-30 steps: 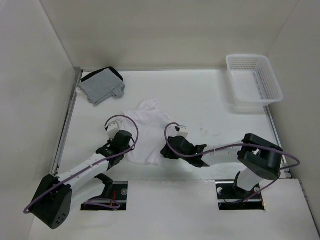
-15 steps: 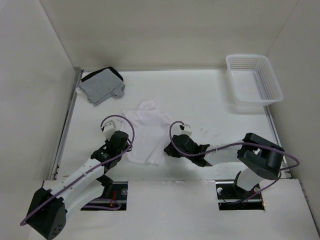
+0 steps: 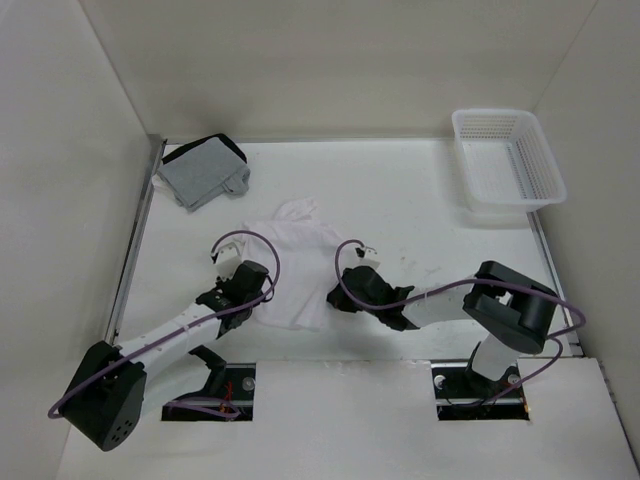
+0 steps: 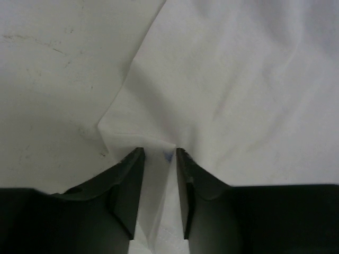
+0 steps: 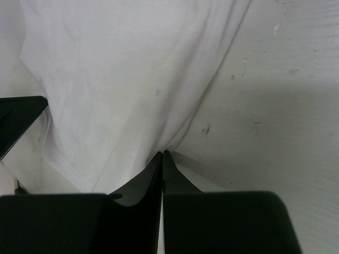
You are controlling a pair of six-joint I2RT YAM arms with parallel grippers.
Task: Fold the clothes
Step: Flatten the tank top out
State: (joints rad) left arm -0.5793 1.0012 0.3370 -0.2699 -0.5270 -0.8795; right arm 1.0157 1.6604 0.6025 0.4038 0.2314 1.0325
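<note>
Both arms stretch low over the table (image 3: pixel 450 190) from its near edge; the T-shirt (image 3: pixel 296 258) lies between them, toward that edge; the right gripper (image 3: pixel 338 298) is pinched shut on its right edge; only the wrist view shows the left gripper (image 4: pixel 160 154) parted astride a fabric ridge, apparently loose.

The white bench (image 3: pixel 420 200) carries three things. A wrinkled white T-shirt (image 3: pixel 295 260) lies spread near the middle, toward the near edge. A grey garment (image 3: pixel 203 172) with black trim sits bunched in the far left corner. A white mesh basket (image 3: pixel 510 165) stands in the far right corner.
</note>
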